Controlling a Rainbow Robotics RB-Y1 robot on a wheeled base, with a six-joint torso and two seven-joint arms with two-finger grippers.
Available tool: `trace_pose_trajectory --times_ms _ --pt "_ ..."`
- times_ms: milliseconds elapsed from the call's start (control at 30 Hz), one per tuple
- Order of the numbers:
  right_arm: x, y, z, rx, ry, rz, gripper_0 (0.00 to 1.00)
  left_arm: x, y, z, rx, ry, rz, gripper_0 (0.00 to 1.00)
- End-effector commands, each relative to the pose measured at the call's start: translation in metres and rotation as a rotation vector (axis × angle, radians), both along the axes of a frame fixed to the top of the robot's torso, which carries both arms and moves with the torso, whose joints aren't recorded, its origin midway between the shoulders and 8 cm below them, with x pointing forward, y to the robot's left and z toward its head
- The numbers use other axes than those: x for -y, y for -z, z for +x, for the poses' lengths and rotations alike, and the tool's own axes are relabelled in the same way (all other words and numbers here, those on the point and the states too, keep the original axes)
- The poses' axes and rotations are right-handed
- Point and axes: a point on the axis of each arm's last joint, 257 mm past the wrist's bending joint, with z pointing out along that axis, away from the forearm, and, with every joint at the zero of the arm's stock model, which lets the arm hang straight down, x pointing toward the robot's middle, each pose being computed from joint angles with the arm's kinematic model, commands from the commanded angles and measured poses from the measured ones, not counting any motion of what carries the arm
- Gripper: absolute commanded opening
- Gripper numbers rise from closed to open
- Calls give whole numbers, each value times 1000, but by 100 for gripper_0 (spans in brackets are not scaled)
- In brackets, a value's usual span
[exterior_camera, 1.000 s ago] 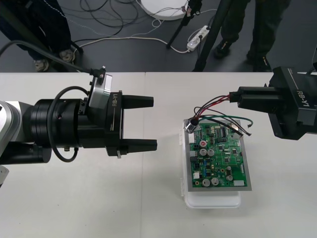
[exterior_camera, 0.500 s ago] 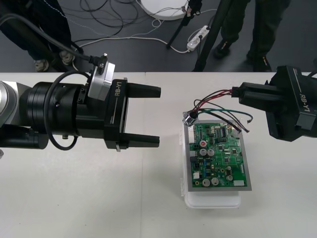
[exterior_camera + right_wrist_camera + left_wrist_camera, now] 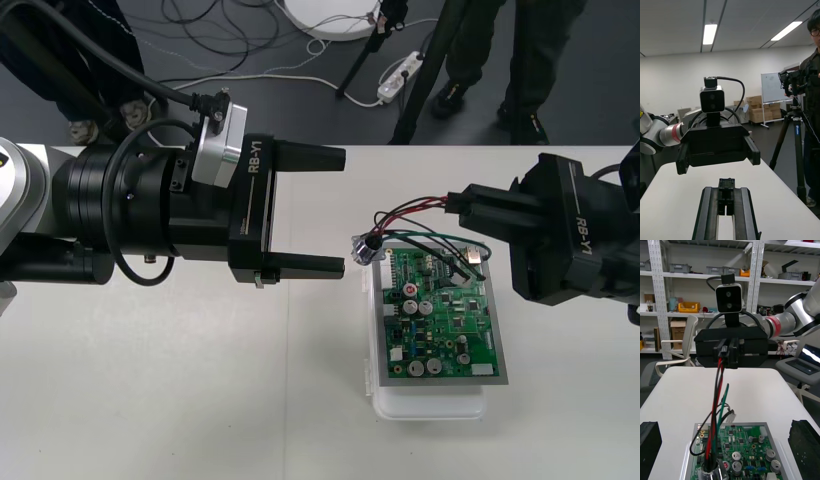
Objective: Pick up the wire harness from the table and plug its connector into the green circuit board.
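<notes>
One harness, clamped in right pincer by green board, left pincer spread apart nearby.

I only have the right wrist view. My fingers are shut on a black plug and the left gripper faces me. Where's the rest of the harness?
Observer: The wires arch from your right gripper down to the socket, by the far left corner of the board.
Operator: Is the left gripper on it?
Observer: No. The left gripper is open, with the socket just ahead of it.
Operator: Is anything plugged in?
Observer: No. The plug is held clear of the board.
</notes>
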Motion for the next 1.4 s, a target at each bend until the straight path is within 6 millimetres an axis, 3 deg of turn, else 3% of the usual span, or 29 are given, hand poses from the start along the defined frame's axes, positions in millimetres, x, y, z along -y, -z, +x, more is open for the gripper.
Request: trace_pose_trajectory --times_ms 33,767,1400 --pt "-11 2 -5 42 3 35 0 2 -16 7 86 -19 -7 100" --pt "-23 -4 -8 120 16 96 0 17 -30 -1 55 1 -99 100" --pt "-52 -6 -14 149 -19 127 0 17 -33 -3 58 8 -113 100"
